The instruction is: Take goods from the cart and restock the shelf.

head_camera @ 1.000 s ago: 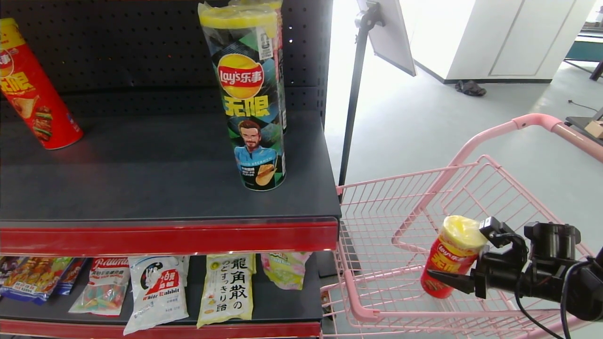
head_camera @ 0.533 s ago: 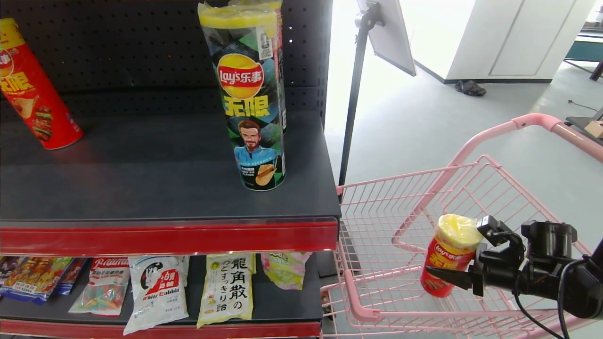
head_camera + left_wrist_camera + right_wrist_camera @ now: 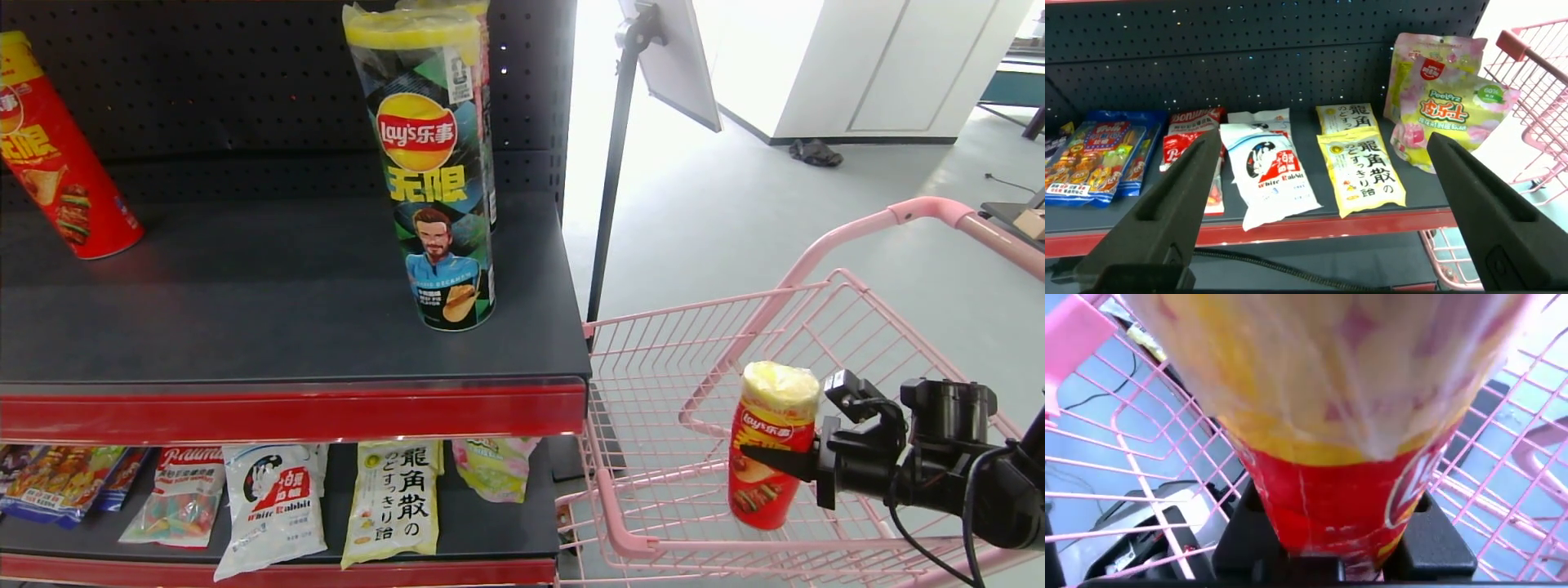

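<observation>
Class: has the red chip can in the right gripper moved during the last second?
Yes. The red chip can, held by the right gripper, has tipped upright and edged toward the shelf, judged against the still pink cart.

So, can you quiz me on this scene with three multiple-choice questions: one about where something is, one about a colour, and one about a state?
1. Where is the red can that the right gripper holds?
A) on the upper shelf
B) over the cart
C) on the floor

2. What colour is the cart?
A) blue
B) pink
C) green

3. How is the left gripper?
A) open
B) shut on a bag
C) shut on a can

Answers:
1 B, the cart's wire shows behind and around the can.
2 B, its whole frame is pink.
3 A, its jaws stand wide apart with nothing between them.
</observation>
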You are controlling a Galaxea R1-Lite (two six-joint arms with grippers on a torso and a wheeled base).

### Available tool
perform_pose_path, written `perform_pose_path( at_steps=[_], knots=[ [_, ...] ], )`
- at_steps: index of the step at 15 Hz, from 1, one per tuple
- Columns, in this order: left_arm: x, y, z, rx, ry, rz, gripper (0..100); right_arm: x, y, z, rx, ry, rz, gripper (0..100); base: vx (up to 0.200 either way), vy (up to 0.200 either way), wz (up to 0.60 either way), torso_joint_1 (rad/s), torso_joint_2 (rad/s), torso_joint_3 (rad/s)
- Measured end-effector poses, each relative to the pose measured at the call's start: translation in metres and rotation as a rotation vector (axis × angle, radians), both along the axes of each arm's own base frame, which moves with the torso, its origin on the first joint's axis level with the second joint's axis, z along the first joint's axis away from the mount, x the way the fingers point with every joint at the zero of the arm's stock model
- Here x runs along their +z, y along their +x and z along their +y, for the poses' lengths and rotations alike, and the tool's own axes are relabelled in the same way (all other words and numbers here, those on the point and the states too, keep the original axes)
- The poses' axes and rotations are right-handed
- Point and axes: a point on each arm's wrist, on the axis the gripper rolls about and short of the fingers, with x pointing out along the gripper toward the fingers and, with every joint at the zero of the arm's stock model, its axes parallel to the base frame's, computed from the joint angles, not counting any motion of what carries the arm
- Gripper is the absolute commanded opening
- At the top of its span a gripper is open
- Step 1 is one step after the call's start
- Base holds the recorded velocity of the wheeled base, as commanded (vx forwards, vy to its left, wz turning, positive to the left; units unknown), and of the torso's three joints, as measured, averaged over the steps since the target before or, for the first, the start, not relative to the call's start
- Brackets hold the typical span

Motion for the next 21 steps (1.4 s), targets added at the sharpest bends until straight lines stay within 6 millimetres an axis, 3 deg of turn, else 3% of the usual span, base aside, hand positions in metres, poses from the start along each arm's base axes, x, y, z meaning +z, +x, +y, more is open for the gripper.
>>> perform_pose_path(
  at_steps=[2,5,9,12,16,19,21],
  knots=[
    [0.0,0.0,0.0,0.0,0.0,0.0,100,0.016,0.006,-0.002,-0.004,-0.009,-0.069,0,0.0,0.0,0.0,0.0,0.0,0.0],
    [0.0,0.0,0.0,0.0,-0.001,0.0,100,0.064,0.008,-0.006,-0.019,-0.031,-0.242,0,0.0,0.0,0.0,0.0,0.0,0.0],
    [0.0,0.0,0.0,0.0,0.0,0.0,100,0.131,-0.014,-0.007,-0.052,-0.027,-0.424,0,0.0,0.0,0.0,0.0,0.0,0.0],
    [0.0,0.0,0.0,-0.001,-0.001,0.0,100,0.177,-0.046,0.001,-0.065,0.032,-0.502,0,0.0,0.0,0.0,0.0,0.0,0.0],
    [0.0,0.0,0.0,0.0,0.0,0.0,100,0.235,-0.117,0.029,-0.026,0.226,-0.469,0,0.0,0.0,0.0,0.0,0.0,0.0],
    [0.0,0.0,0.0,0.0,-0.001,0.0,100,0.247,-0.167,0.05,0.136,0.322,-0.356,0,0.0,0.0,0.0,0.0,0.0,0.0],
    [0.0,0.0,0.0,0.001,0.0,0.0,100,0.245,-0.183,0.053,0.173,0.334,-0.349,0,0.0,0.0,0.0,0.0,0.0,0.0]
  ],
)
